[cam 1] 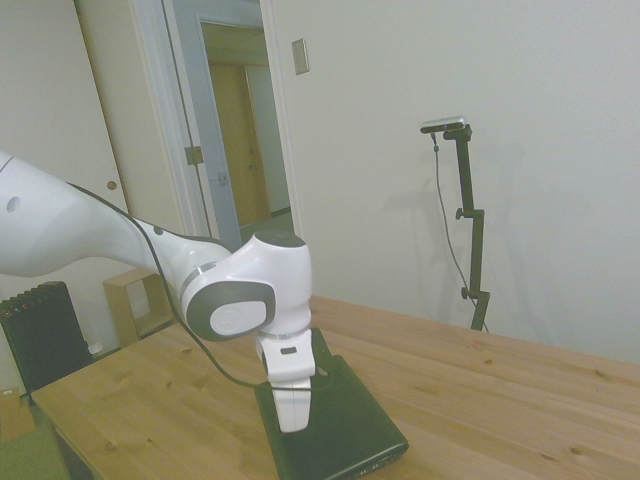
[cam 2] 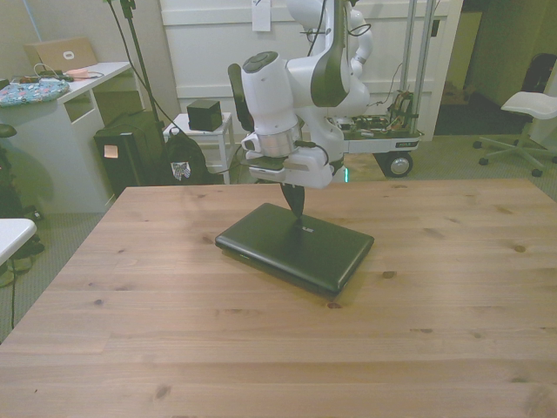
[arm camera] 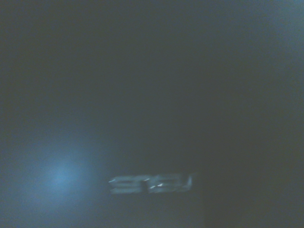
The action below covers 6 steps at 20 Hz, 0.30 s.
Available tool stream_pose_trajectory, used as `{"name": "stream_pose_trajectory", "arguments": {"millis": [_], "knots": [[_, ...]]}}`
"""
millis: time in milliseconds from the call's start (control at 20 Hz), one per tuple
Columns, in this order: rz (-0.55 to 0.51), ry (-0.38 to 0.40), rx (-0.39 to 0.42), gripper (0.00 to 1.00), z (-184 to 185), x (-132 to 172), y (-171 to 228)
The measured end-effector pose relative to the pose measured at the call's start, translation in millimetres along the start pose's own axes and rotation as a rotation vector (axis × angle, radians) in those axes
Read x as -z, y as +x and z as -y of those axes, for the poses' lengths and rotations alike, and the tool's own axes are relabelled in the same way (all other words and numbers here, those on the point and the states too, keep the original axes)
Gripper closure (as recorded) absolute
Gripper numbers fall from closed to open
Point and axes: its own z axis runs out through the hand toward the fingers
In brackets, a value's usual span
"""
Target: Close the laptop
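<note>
The laptop [cam 2: 300, 251] lies flat on the wooden table [cam 2: 174, 331] with its glossy dark lid down. It sits slightly skewed, a corner pointing toward the front view's right. My gripper [cam 2: 296, 211] points straight down onto the lid near its back edge, beside the logo. Its dark fingers come together in one tip, shut with nothing held. In the side view the white wrist stands over the laptop [cam 1: 355, 425] and hides the fingertips. The wrist view is filled by the blurred dark lid [arm camera: 142, 95] and its silver logo [arm camera: 151, 183].
Bare table [cam 1: 500, 400] extends on all sides of the laptop. Beyond the far edge in the front view stand a white desk [cam 2: 74, 96], a dark cabinet [cam 2: 130, 148], a low cart [cam 2: 383, 139] and a white office chair [cam 2: 533, 109].
</note>
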Motion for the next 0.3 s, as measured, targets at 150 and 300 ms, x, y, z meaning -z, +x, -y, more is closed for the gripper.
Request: {"name": "stream_pose_trajectory", "arguments": {"millis": [150,300], "knots": [[-0.018,0.042,0.098,1.0,3,59,-56],[-0.042,0.091,0.148,1.0,-9,122,-102]]}}
